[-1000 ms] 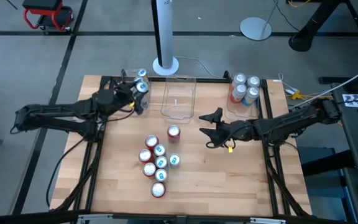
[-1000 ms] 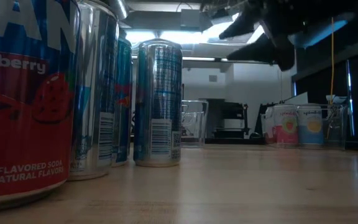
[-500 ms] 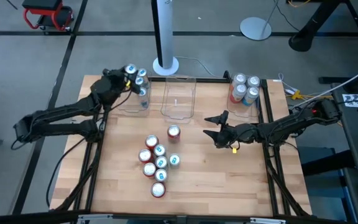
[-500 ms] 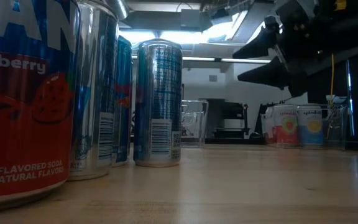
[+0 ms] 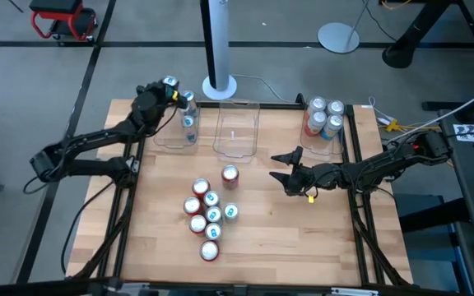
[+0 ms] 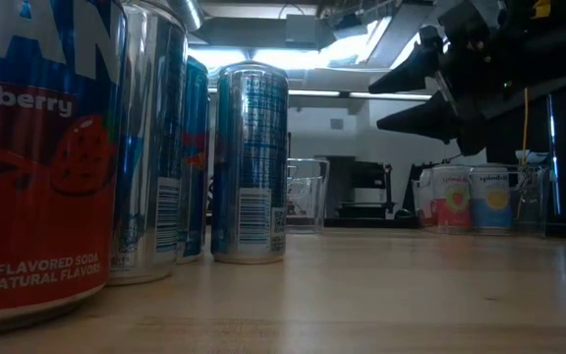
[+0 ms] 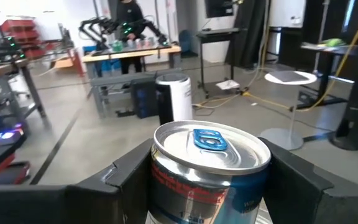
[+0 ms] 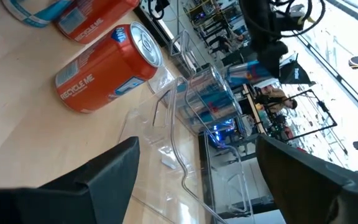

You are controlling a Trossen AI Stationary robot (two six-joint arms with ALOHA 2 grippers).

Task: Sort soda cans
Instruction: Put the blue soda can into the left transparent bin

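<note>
Robotics lab or workshop. Grey concrete floor [image 5: 39, 90] with dark seams; wooden worktable [image 5: 303, 238] on a black frame; white pole on a round base [image 5: 219, 85]. Beyond: workbench [image 7: 129, 53] carrying another robot arm, a person [image 7: 128, 12] standing at it, red rolling cart [image 5: 62, 20], trailing cables [image 7: 253, 99].

grey concrete floor [image 5: 39, 90], white pole [image 5: 214, 41], red cart [image 5: 62, 20]
</note>
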